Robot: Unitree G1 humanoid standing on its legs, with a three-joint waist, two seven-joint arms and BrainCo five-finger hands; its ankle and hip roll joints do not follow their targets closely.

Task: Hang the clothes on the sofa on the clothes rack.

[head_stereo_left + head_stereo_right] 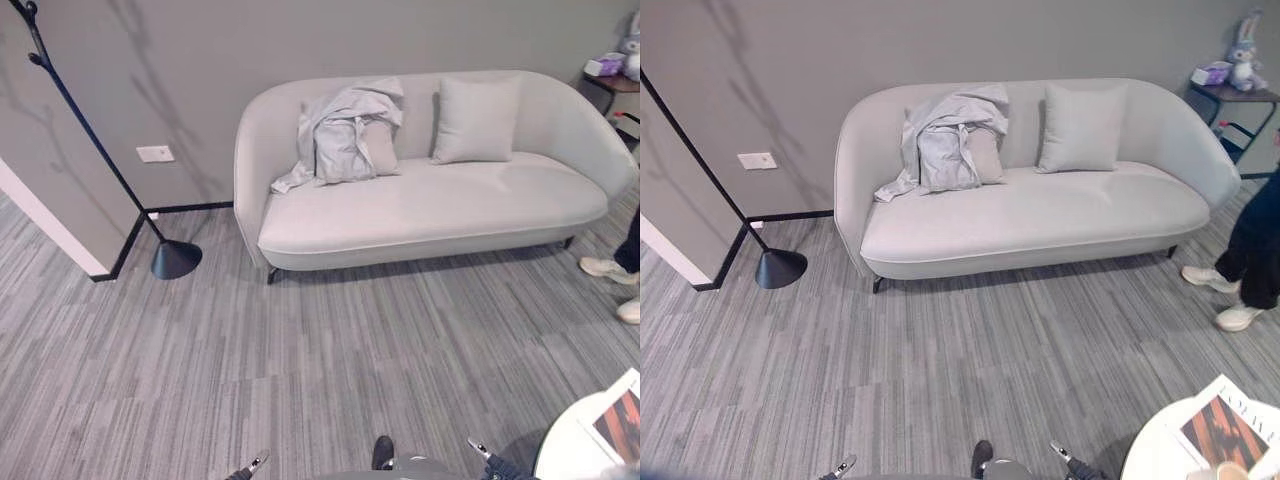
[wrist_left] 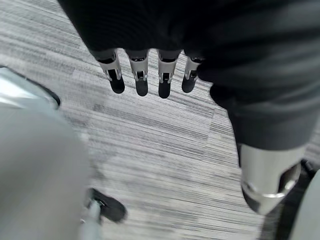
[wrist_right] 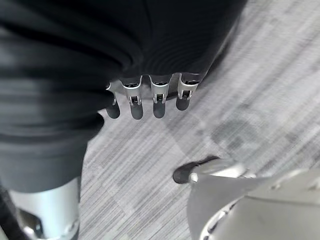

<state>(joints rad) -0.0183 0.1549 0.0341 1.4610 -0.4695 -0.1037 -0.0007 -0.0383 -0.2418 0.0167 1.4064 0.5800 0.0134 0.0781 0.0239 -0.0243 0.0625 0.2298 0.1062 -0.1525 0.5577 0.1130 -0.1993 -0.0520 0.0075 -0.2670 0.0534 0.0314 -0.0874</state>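
- Two hands idle: my left hand point(image 2: 150, 75) and right hand point(image 3: 150, 95) hang low, fingers straight, holding nothing.
- Grey clothes point(image 1: 345, 135) lie on the sofa point(image 1: 430, 215), left end, far ahead.
- Clothes rack point(image 1: 90, 140) stands far left.
- Neither hand clearly nearer.

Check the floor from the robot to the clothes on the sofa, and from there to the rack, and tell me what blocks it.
Nothing visible: bare carpet leads to the clothes on the sofa, and on to the rack.

the right hand point(image 3: 150, 100) hangs over grey striped carpet point(image 3: 260, 75), fingers point(image 3: 159, 102) seemingly relaxed and holding nothing.
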